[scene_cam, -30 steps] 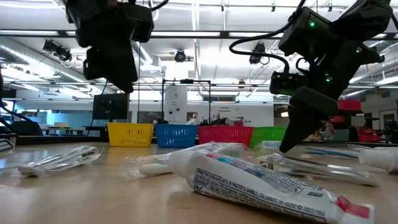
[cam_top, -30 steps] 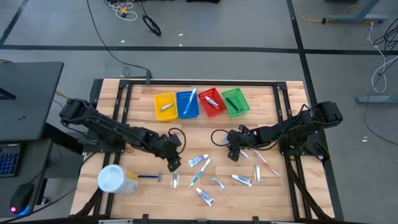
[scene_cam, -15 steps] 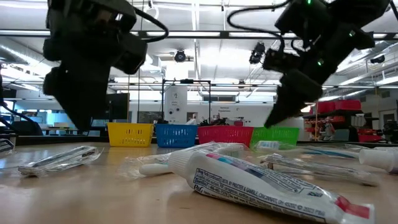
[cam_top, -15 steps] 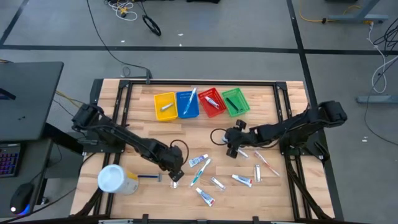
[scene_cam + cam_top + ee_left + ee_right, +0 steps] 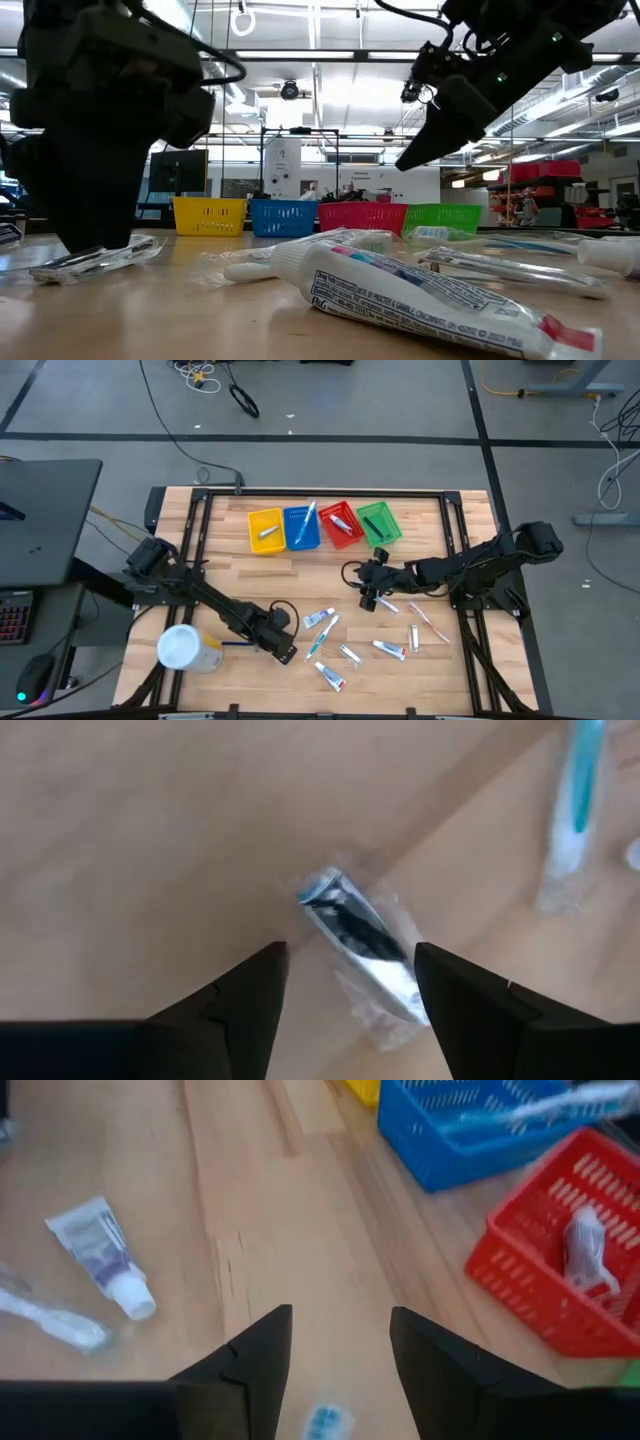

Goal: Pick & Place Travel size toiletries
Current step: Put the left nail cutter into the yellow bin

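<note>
The counter point(image 5: 230, 585) carries 4 coloured baskets point(image 5: 322, 526) in a row at its far edge, evidently as sorting bins, while the travel size toiletries point(image 5: 335, 637) lie scattered near its middle and near-right, unsorted. A big white-and-yellow container point(image 5: 187, 649) sits near-left. The left claw point(image 5: 345, 982) is low over a silvery sachet point(image 5: 358, 942), released and straddling it, probably to pinch it. The right claw point(image 5: 338, 1342) hovers released and empty near the red basket point(image 5: 560, 1270).

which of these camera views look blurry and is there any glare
Left wrist view: soft all over, the clear-wrapped sachet between the open fingers smeared. Right wrist view: red basket blurred. Low view: bright ceiling lights, left gripper a dark silhouette. High view: sharp, evenly lit.
</note>
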